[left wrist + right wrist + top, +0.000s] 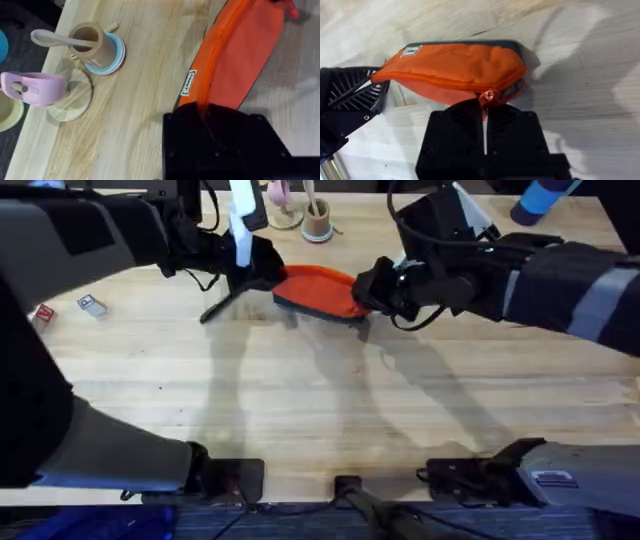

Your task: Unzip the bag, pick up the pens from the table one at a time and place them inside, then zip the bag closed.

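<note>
The orange bag (pixel 318 290) is held up off the table (pixel 320 400) at the back centre, stretched between both grippers. My left gripper (pixel 268 278) is shut on the bag's left end, and in the left wrist view the orange fabric (pixel 235 55) runs out from between its fingers (pixel 205 112). At the bag's right end my right gripper (pixel 486 107) is shut on the small orange zipper pull (pixel 489 95). A short gap shows along the zipper at the bag's right end.
A wooden cup with a spoon (pixel 90 42) on a blue coaster and a pink mug (pixel 35 87) stand behind the bag near the table's far edge. Two small items (pixel 92 305) lie at the far left.
</note>
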`<control>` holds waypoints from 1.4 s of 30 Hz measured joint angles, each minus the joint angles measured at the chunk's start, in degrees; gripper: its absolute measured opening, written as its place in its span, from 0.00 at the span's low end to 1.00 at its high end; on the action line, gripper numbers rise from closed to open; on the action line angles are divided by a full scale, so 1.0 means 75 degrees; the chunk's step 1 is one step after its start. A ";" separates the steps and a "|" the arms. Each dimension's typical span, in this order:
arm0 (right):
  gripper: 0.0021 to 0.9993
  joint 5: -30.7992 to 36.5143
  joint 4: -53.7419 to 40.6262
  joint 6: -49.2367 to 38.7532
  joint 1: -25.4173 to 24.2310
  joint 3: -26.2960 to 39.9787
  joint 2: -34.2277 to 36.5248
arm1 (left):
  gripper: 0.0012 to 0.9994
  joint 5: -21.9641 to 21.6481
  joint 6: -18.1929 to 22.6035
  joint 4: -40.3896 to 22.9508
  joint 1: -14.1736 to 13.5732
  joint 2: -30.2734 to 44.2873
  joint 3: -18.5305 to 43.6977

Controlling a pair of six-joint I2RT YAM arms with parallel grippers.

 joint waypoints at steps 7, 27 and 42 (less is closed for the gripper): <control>0.03 -0.0401 -0.0021 0.0003 -0.0015 0.0000 0.0000 | 0.04 -0.0055 0.0000 0.0006 0.0044 0.0000 0.0000; 0.03 -0.0800 -0.0352 0.0002 -0.0009 -0.0003 -0.0617 | 0.04 -0.0061 0.0000 -0.0005 0.0044 -0.0001 0.0000; 0.03 -0.0891 -0.0401 0.0000 -0.0003 -0.0003 -0.1082 | 0.04 -0.0050 0.0000 -0.0152 0.0044 -0.0003 0.0015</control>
